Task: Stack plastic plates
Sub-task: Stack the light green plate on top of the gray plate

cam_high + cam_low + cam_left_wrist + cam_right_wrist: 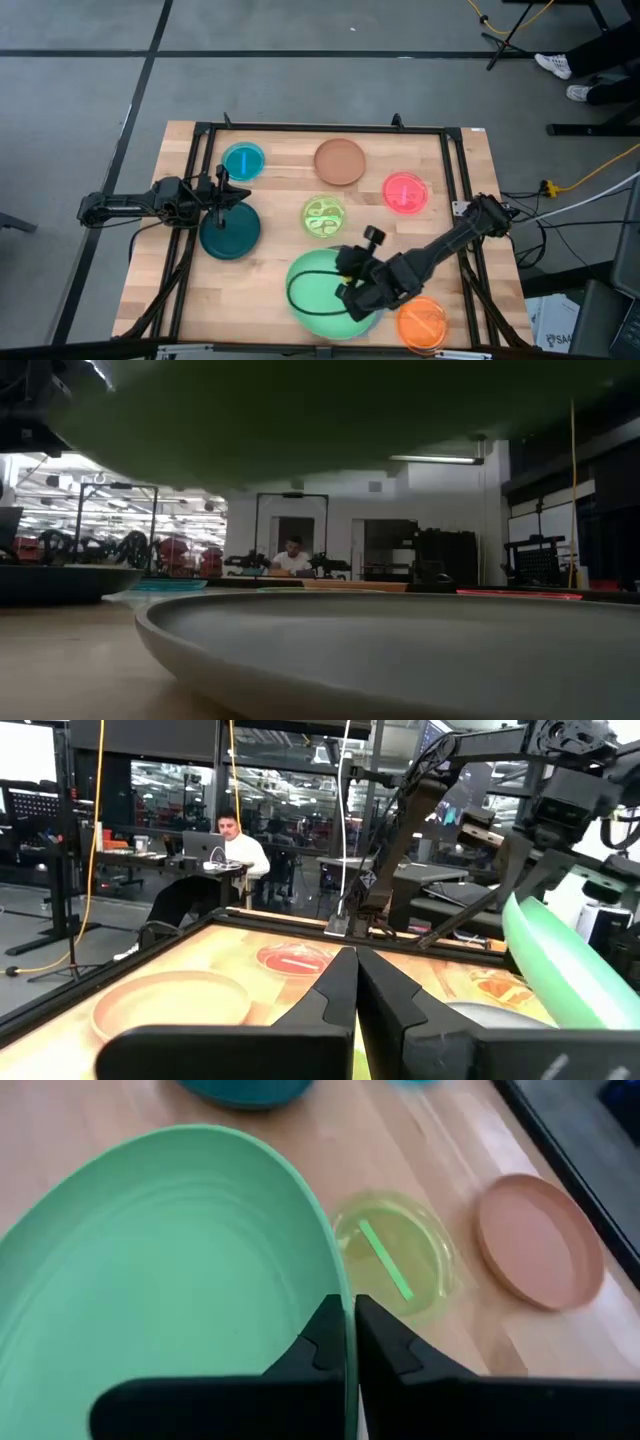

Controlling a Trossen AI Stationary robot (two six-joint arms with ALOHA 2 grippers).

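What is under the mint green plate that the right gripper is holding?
The low view shows a grey plate on the table beneath the raised mint green plate, which the right gripper grips by its rim. From above, the green plate covers it.

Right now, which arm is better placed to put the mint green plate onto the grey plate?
The right arm. Its gripper is shut on the mint green plate, held over the grey plate. The left gripper is over the dark teal plate.

table (270, 280) – pale wood, black frame | floor (80, 90) – grey, dark seams | cable (590, 175) – yellow | person (225, 850) seated at laptop (203, 844) beyond table
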